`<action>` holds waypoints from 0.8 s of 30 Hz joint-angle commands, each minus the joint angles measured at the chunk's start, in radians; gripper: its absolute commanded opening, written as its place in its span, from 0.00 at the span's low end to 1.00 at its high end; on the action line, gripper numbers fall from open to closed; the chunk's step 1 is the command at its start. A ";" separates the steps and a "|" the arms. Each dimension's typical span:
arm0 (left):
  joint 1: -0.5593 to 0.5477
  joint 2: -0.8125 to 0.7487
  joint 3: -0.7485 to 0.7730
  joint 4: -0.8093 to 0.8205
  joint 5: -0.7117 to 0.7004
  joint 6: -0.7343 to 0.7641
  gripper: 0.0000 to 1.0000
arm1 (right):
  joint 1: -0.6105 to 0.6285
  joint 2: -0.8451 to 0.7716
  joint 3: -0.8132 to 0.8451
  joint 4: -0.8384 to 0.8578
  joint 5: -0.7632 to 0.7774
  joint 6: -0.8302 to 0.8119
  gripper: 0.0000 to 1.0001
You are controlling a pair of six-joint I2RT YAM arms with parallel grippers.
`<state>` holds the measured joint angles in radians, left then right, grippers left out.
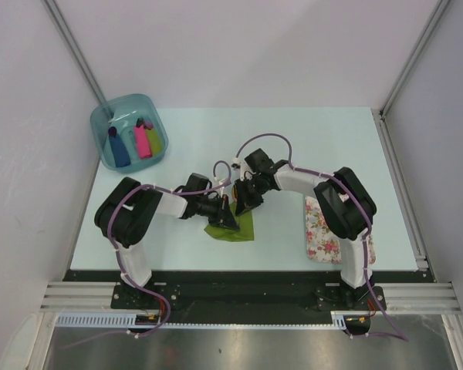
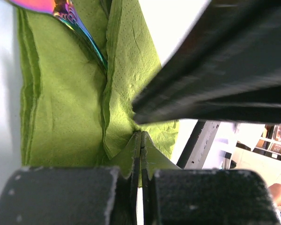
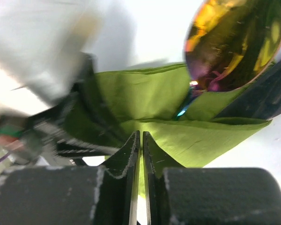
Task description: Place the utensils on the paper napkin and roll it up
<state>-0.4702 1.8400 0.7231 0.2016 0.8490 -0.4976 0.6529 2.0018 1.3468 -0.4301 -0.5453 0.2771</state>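
Note:
The olive-green paper napkin (image 1: 235, 226) lies near the table's front middle, partly folded over the utensils. In the left wrist view a slim iridescent utensil handle (image 2: 82, 33) runs into the fold of the napkin (image 2: 61, 108). In the right wrist view a shiny spoon bowl (image 3: 232, 42) sticks out above the napkin (image 3: 145, 93). My left gripper (image 1: 225, 213) is shut on a raised napkin fold (image 2: 140, 138). My right gripper (image 1: 243, 202) is shut on the napkin's edge (image 3: 141, 137). The two grippers meet over the napkin, almost touching.
A teal bin (image 1: 100, 127) at the back left holds blue, pink and lime rolls. A white pink-flowered mat (image 1: 318, 227) lies at the front right, partly under the right arm. The right gripper's black finger (image 2: 215, 84) crosses the left wrist view.

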 commanded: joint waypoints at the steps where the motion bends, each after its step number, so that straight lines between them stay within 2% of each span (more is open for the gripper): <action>1: 0.013 -0.004 -0.019 -0.025 -0.102 0.047 0.00 | 0.010 0.055 0.015 -0.012 0.070 -0.032 0.09; 9: 0.019 -0.021 -0.028 -0.004 -0.085 0.037 0.01 | 0.039 0.124 -0.008 -0.048 0.257 -0.090 0.06; 17: -0.007 -0.120 -0.067 0.183 0.004 -0.096 0.06 | 0.039 0.114 -0.017 -0.036 0.200 -0.088 0.06; 24: -0.028 -0.039 -0.016 0.151 -0.033 -0.085 0.04 | 0.027 0.115 -0.015 -0.035 0.179 -0.078 0.06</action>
<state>-0.4911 1.7672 0.6579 0.3363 0.8387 -0.5785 0.6777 2.0552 1.3640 -0.4507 -0.4755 0.2417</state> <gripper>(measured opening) 0.054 0.065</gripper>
